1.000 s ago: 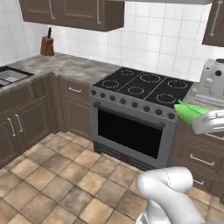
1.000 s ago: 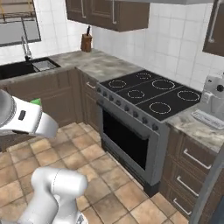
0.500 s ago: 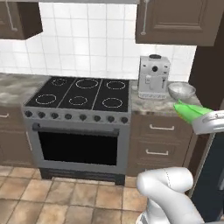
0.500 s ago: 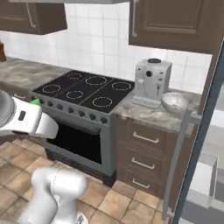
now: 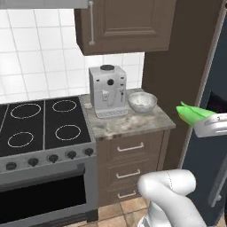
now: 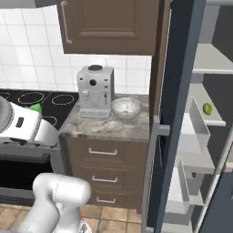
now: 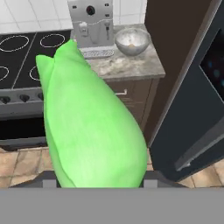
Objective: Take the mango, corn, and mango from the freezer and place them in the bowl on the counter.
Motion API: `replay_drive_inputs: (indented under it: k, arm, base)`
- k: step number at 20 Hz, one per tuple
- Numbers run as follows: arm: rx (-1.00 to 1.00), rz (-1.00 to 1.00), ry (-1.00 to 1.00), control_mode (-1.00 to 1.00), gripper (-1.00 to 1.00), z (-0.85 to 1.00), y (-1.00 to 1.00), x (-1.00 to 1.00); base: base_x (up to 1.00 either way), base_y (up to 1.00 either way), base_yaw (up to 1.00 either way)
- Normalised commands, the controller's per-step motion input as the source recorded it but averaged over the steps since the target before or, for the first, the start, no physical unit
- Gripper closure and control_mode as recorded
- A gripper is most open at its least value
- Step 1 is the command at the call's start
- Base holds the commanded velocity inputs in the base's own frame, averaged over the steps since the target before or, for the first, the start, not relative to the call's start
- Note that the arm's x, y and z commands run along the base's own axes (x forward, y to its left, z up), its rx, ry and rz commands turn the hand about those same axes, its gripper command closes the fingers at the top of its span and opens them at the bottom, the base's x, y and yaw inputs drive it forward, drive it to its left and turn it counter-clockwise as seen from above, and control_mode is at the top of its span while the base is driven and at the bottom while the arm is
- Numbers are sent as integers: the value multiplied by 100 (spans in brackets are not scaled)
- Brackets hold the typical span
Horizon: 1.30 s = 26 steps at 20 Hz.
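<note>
Here the pincer [image 7: 98, 186] is pinching the green corn [image 7: 89, 122], which juts out ahead of it in mid-air. Well beyond the corn's tip, the bowl [image 7: 132, 41] sits on the counter [image 7: 127, 65] beside the coffee machine [image 7: 90, 24]. The freezer [image 7: 197, 109] door stands off to one side of the pincer.

No text, label, brand, number or sign can be read anywhere in the views. The front of the coffee machine [image 5: 107, 91] is seen to carry a round dial, small buttons, spouts and a drip tray, and the knobs of the stove [image 5: 42, 133] are seen unmarked.
</note>
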Motion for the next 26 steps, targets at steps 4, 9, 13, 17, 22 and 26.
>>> replay_drive_inputs:
  k: [4,9,13,17,22,26]
  arm:
    - [0,0,0,100,100,0,0,0]
    - [0,0,0,100,100,0,0,0]
    - [0,0,0,100,100,0,0,0]
    - [0,0,0,100,100,0,0,0]
    - [0,0,0,100,100,0,0,0]
    - [0,0,0,100,100,0,0,0]
  base:
    - [98,0,-40]
    - [88,0,-2]
    - [56,-14,12]
    - [35,-38,20]
    - [31,-41,17]
    - [39,-21,3]
